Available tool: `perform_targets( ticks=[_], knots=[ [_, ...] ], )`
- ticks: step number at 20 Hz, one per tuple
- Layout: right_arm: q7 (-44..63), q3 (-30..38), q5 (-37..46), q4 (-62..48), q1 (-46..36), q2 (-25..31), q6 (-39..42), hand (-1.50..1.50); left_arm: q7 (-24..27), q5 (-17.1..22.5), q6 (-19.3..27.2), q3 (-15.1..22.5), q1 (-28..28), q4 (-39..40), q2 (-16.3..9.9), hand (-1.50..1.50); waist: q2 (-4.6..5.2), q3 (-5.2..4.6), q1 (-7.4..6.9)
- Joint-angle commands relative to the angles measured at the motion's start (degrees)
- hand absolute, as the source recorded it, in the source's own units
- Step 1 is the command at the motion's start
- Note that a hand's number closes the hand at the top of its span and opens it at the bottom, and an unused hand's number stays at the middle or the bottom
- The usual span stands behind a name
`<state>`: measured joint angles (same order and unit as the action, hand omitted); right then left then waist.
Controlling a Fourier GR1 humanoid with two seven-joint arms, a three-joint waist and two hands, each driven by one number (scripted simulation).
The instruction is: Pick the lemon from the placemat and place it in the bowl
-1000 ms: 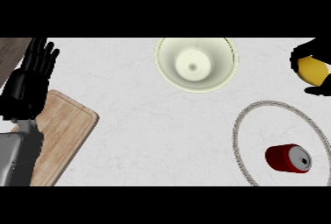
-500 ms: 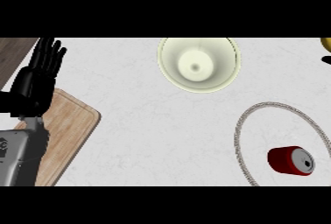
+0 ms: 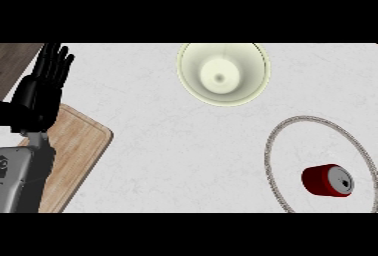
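A pale cream bowl (image 3: 223, 73) stands at the top middle of the counter, with nothing in it. A round grey-rimmed placemat (image 3: 275, 165) lies at the right. On it rests a red can (image 3: 328, 180) standing upright. No lemon shows in the head view. My left hand (image 3: 40, 92) rests open at the left edge, fingers straight and pointing up. My right hand is out of view.
A wooden cutting board (image 3: 77, 150) lies at the lower left under my left forearm. A dark brown surface (image 3: 15, 57) shows at the top left corner. White counter (image 3: 170, 150) spreads between the board and the placemat.
The right hand with the yellow lemon moved off the right edge and is gone from view. The left hand has shifted slightly to the right.
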<state>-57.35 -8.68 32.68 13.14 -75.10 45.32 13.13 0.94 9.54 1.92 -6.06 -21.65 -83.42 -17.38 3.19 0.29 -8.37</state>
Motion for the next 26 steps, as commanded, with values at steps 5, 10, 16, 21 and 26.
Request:
perform_targets(
  ticks=[5, 10, 16, 21, 26],
  knots=[
    [-3.7, -0.3, -2.3, -1.6, -7.8, -3.6, 18.5, 1.50, -0.6, 0.6, -0.3, -1.5, -0.4, 1.4, -1.1, 0.00, -0.98, -0.30, 1.33],
    [-2.0, -1.9, -2.4, -1.7, -9.4, -7.9, 20.6, 1.50, -0.2, 0.4, 0.3, -2.1, 1.1, 0.9, -1.1, 0.00, -1.46, -0.29, 2.28],
    [1.7, -5.4, -0.3, -1.8, -12.9, -14.1, 21.3, 1.50, 1.3, 0.7, -1.2, -2.3, 2.3, 1.3, -1.5, 0.00, -1.73, -0.37, 3.07],
    [4.0, -7.2, 0.5, -2.9, -11.8, -21.0, 19.1, 1.50, 0.6, -0.8, 1.3, -2.1, 1.0, 1.6, -0.6, 0.00, -1.75, -0.31, 4.07],
    [4.8, -8.6, 1.7, -3.7, -9.3, -26.6, 13.3, 1.50, -0.5, -0.3, 1.3, -2.5, 0.4, 1.7, -0.6, 0.00, -1.65, -0.29, 4.40]
  ],
)
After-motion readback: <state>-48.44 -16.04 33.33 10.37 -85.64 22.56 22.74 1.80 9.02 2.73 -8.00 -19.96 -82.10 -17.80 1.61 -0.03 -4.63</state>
